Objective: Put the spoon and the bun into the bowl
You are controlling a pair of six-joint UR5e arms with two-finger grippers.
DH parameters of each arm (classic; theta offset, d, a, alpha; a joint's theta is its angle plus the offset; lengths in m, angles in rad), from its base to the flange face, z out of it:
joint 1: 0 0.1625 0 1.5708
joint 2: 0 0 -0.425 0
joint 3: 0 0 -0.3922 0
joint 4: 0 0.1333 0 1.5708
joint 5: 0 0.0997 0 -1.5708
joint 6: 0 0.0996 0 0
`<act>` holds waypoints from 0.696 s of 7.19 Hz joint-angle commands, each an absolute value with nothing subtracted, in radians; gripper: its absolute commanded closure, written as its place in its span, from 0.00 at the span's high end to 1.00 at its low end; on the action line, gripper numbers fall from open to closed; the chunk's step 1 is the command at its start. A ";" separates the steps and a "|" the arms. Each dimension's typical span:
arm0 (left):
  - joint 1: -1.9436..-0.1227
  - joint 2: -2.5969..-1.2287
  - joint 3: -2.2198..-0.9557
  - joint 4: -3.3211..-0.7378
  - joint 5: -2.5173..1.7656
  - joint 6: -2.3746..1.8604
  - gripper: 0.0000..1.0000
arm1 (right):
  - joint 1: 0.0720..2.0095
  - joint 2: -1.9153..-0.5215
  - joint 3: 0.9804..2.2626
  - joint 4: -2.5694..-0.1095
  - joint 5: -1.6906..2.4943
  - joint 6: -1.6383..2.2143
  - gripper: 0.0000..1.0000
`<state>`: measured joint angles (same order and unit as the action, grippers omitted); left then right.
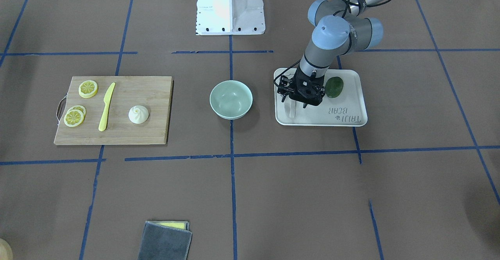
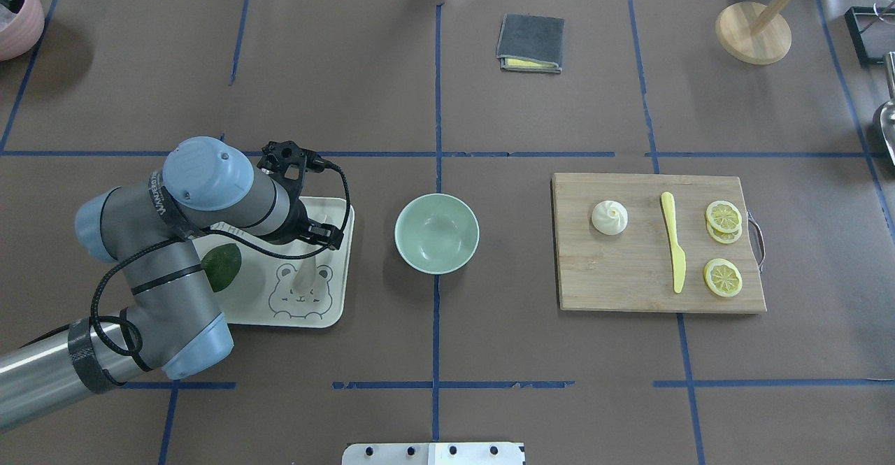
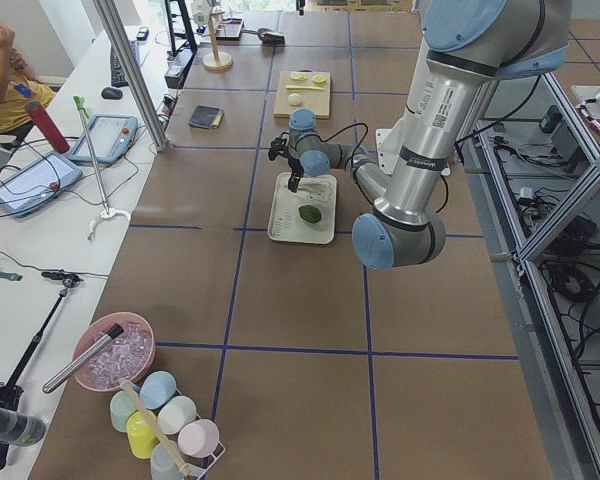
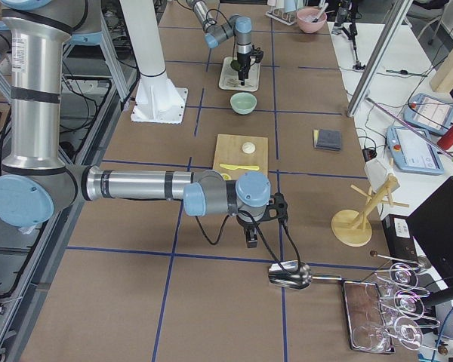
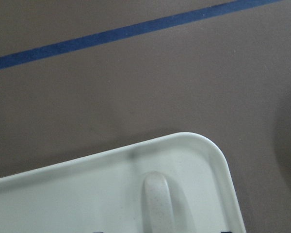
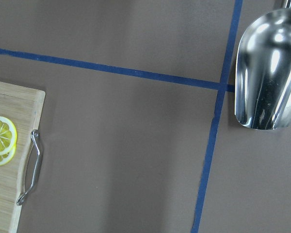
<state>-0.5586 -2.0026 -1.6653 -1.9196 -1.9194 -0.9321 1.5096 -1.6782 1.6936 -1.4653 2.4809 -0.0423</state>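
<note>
**Left of the bowl (image 2: 437, 233), on the tray: left gripper (image 1: 300, 99) spread over the spoon (image 2: 305, 277)**

Right of the bowl on my overhead feed, across a strip of bare brown table, lies the wooden cutting board (image 2: 629, 276). The cream tray (image 2: 328, 315) sits closer on the bowl's other side, also with bare table between. The bowl itself is pale mint, smooth-sided and holds nothing.

The bun (image 2: 610, 217) is a small white round with a swirled top. It stands on the board's bowl-side end, apart from the yellow knife (image 2: 672, 252) and the lemon slices (image 2: 723, 213) farther from the bowl.

The spoon is pale off-white with a thick handle, lying flat in the tray's bowl-side half. Its handle end points at a rounded tray corner, close to the rim.

On the left wrist feed I see only two dark fingertip slivers at the bottom edge, wide apart with the handle between them, so I read that gripper as released, gripping nothing. That feed cuts the spoon off below the handle, and the gripper covers part of it overhead. Against the tray its outline is faint.

A dark green avocado (image 2: 222, 267) on the tray's half away from the bowl is partly behind the arm.

The right gripper (image 4: 251, 240) shows only small in the side view, well beyond the board from the bowl. I cannot tell how its fingers stand.
</note>
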 commanded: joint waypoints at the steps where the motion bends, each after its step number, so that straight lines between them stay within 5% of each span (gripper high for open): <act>1: -0.552 -2.000 -1.666 -1.917 -1.919 -0.934 0.55 | 1.509 -1.678 1.694 -1.466 2.483 -0.041 1.00; 3: -0.554 -1.993 -1.664 -1.910 -1.919 -0.934 0.43 | 1.509 -1.677 1.692 -1.468 2.502 -0.041 1.00; 4: -0.554 -1.993 -1.667 -1.907 -1.919 -0.934 0.27 | 1.509 -1.677 1.692 -1.468 2.502 -0.041 1.00; 5: -0.554 -1.994 -1.670 -1.905 -1.922 -0.936 0.00 | 1.508 -1.677 1.690 -1.468 2.502 -0.041 1.00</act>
<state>-0.5535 -1.9939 -1.6673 -1.9078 -1.9197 -0.9346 1.5088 -1.6769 1.6917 -1.4678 2.5007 -0.0414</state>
